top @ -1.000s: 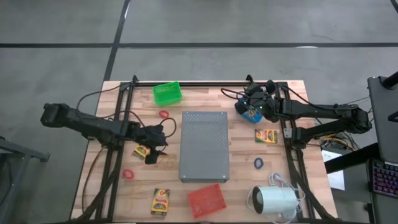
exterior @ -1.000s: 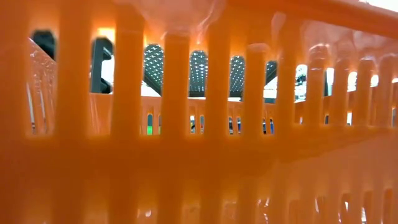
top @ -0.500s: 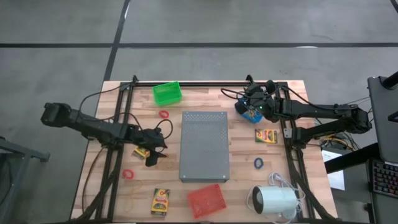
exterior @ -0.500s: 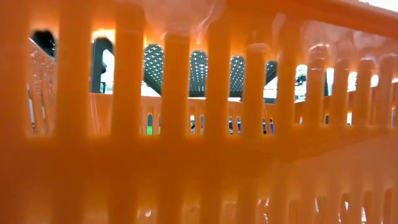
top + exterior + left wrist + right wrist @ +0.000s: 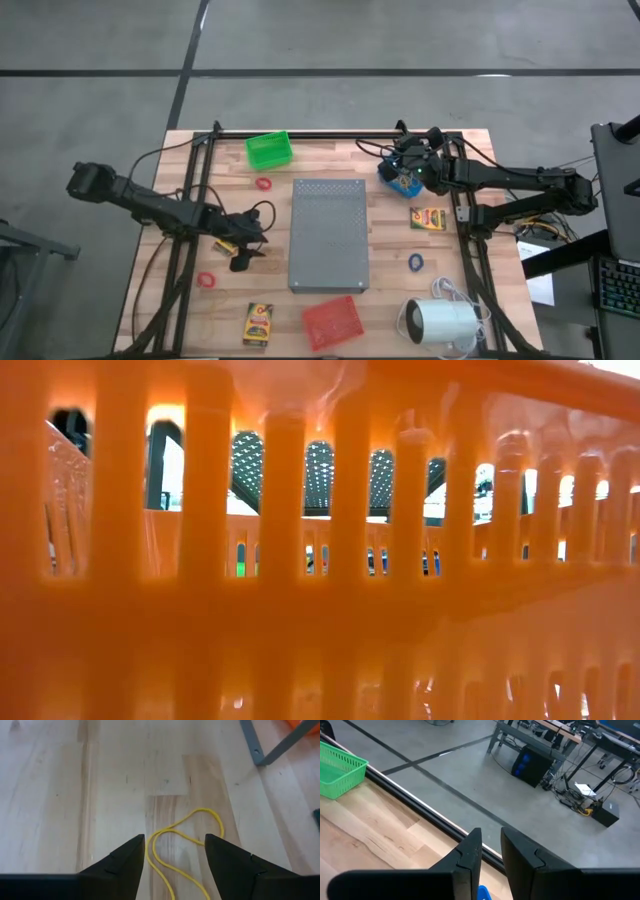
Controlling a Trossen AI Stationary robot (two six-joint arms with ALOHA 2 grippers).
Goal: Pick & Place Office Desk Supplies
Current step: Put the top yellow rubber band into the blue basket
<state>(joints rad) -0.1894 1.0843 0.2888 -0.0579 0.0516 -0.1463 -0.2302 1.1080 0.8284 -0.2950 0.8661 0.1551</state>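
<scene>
Left gripper (image 5: pixel 175 851) open over rubber band (image 5: pixel 183 840), grey slab (image 5: pixel 328 235) beside

Grey perforated slab (image 5: pixel 328 236) mid-table; green basket (image 5: pixel 268 150), red basket (image 5: pixel 332 321), white cylinder (image 5: pixel 440 322)

overhead looking down, low view behind basket (image 5: pixel 330 620)

Three flat yellow crayon boxes lie on the counter: one (image 5: pixel 429 218) right of the grey slab, one (image 5: pixel 258 324) at the near edge, one (image 5: pixel 225 244) partly under the left arm. Red rings (image 5: pixel 264 184) (image 5: pixel 206 280), a blue ring (image 5: pixel 415 262) and a looped yellow rubber band (image 5: pixel 186 840) lie flat
</scene>
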